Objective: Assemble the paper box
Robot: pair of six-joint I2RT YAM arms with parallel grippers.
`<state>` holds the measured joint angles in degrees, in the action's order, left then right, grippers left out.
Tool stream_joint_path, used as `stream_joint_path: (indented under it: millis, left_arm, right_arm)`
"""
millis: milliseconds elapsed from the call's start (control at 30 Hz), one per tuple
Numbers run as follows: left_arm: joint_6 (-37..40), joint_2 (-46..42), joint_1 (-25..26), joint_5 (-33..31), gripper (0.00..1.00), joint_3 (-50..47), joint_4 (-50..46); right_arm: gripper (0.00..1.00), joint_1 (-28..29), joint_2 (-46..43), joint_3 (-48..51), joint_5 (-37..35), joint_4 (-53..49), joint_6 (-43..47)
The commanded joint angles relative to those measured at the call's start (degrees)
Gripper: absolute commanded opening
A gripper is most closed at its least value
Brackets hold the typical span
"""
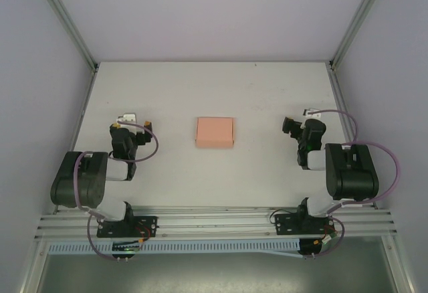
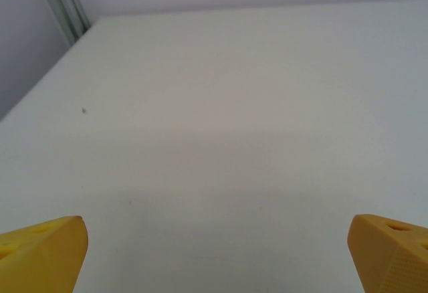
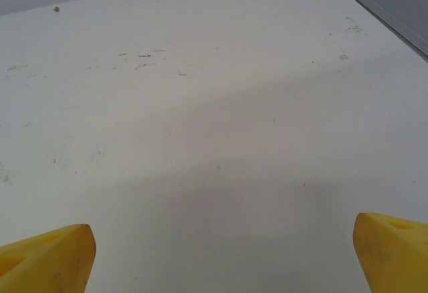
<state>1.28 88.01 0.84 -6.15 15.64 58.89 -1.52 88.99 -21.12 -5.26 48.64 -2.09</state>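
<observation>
Paper box [image 1: 215,132] of salmon-pink thin card, folded into a small low rectangle, lies flat at the middle of the white matte table [image 1: 221,85]. Pale lavender walls [image 1: 214,12] with aluminium corner posts [image 1: 67,19] enclose the table. The box's top looks closed, so its inside cannot be seen. Bare table surrounds the box on every side. Left of the box and well apart from it, the left gripper [image 1: 132,123] [image 2: 217,253] has its yellow fingers [image 2: 40,253] spread wide over bare surface. Right of the box, equally far from it, the right gripper [image 1: 294,127] [image 3: 224,253] has its jaws spread wide above faint grey scuff marks [image 3: 144,59]. A ribbed aluminium rail [image 1: 214,223] runs along the table edge nearer than the box.
</observation>
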Motion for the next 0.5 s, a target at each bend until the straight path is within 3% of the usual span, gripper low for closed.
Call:
stream_joint_path:
  millis: [0, 467]
  left_arm:
    - [-1.3, -0.9, -1.7, 5.2, 0.99, 1.6, 3.3]
    - [-1.0, -0.8, -1.8, 5.2, 0.99, 1.5, 3.5]
  right_arm:
    - [0.99, 0.2, -0.2, -0.7, 0.6, 2.4, -0.7]
    - [0.99, 0.2, -0.3, -0.8, 0.6, 2.3, -0.6]
